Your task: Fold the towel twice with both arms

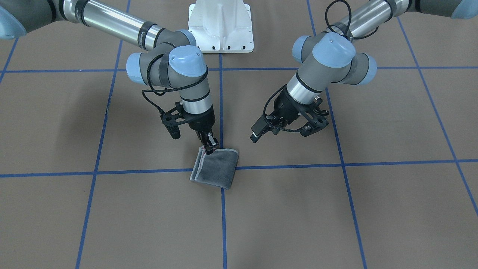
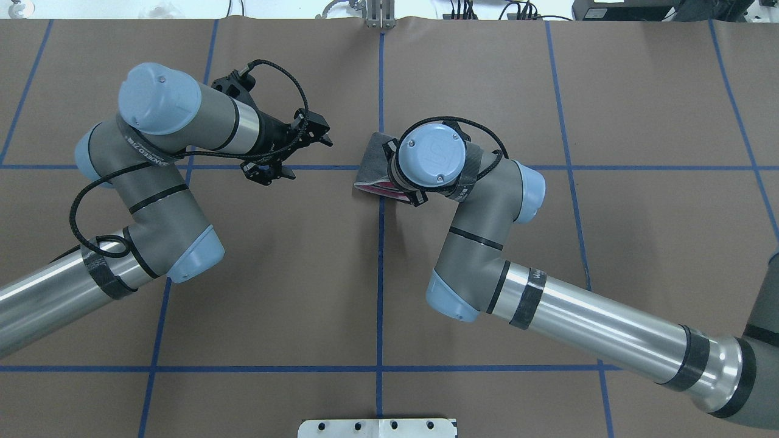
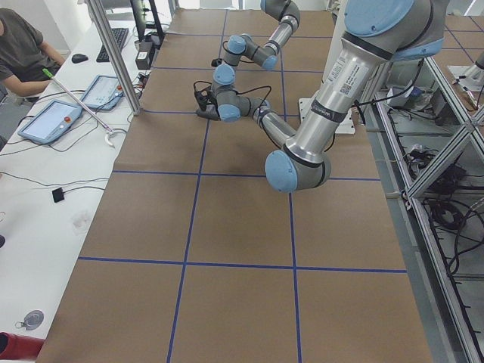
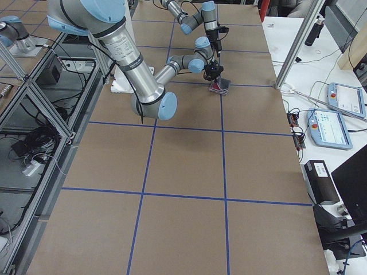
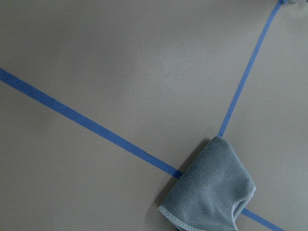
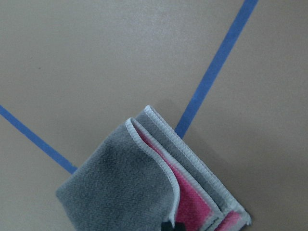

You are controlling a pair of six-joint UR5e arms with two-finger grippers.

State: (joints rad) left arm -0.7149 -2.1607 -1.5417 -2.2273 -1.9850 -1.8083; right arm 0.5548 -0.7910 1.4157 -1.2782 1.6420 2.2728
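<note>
The towel lies folded on the brown table where two blue tape lines cross, grey face up. Pink shows between its stacked, light-bordered layers. My right gripper points down at a tilt and is shut on the stacked corner nearest the robot. A dark fingertip shows at the bottom edge of the right wrist view. From overhead the right wrist covers part of the towel. My left gripper hovers tilted off to the towel's side, open and holding nothing. The left wrist view catches the towel low in the frame.
The white pedestal base stands at the robot's side of the table. Blue tape lines grid the brown paper surface. In the left side view a person sits at a white bench with a teach pendant.
</note>
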